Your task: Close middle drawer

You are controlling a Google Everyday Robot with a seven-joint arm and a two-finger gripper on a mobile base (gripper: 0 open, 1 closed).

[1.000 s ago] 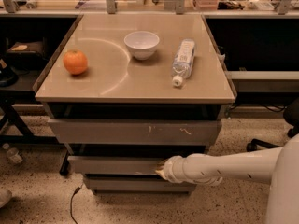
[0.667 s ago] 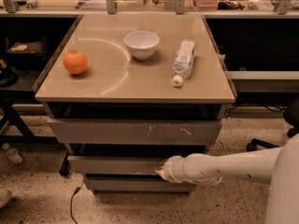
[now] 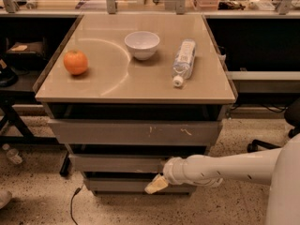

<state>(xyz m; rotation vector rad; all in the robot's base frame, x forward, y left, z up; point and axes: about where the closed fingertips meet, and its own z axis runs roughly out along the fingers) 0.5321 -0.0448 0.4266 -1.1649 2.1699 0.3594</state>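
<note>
The gripper (image 3: 157, 184) and its arm (image 3: 225, 168), lower centre, hide the right end of the middle drawer (image 3: 117, 163); the robot's body (image 3: 287, 186) — lower right — runs off the frame.

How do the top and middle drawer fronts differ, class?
The top drawer front is taller and wider than the middle drawer front. The top one bears pale scratch marks; the middle one is plain. Both are grey, without handles. The gripper sits just below the middle drawer front.
</note>
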